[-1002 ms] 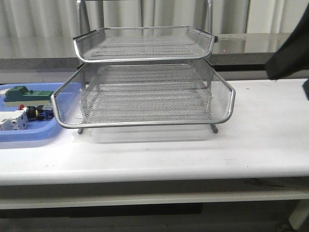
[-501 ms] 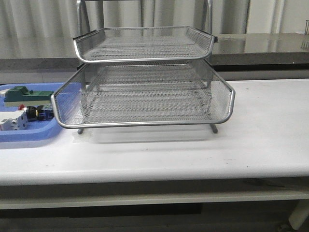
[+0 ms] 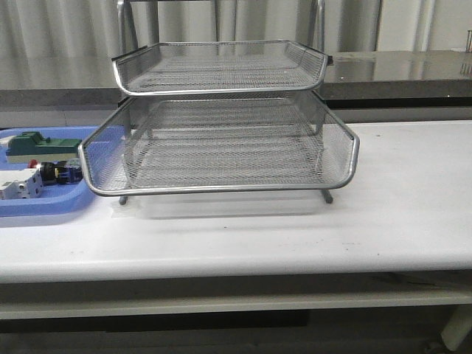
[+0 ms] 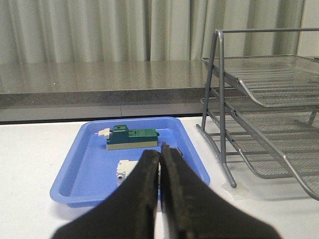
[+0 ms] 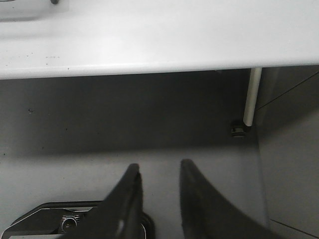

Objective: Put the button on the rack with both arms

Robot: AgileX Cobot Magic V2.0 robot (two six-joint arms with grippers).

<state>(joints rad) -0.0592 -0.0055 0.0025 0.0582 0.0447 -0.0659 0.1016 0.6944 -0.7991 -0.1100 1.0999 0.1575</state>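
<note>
The button (image 3: 59,174) lies in the blue tray at the table's left, just beside the rack's lower corner; its red head barely shows. The silver wire-mesh rack (image 3: 221,189) stands mid-table, and its trays look empty. It also shows in the left wrist view (image 4: 269,114). Neither arm appears in the front view. My left gripper (image 4: 161,149) is shut and empty, hovering before the blue tray, and its fingers hide the button there. My right gripper (image 5: 158,169) is open and empty, out past the table's front edge, facing the floor.
The blue tray (image 3: 37,205) also holds a green block (image 3: 40,144) and a white breaker block (image 3: 18,184). The left wrist view shows the tray (image 4: 84,164), green block (image 4: 132,137) and white block (image 4: 125,172). A table leg (image 5: 250,97) stands under the table edge.
The dark right arm that showed at the upper right of the front view earlier has left that view. The rack, tray and button have not moved.
</note>
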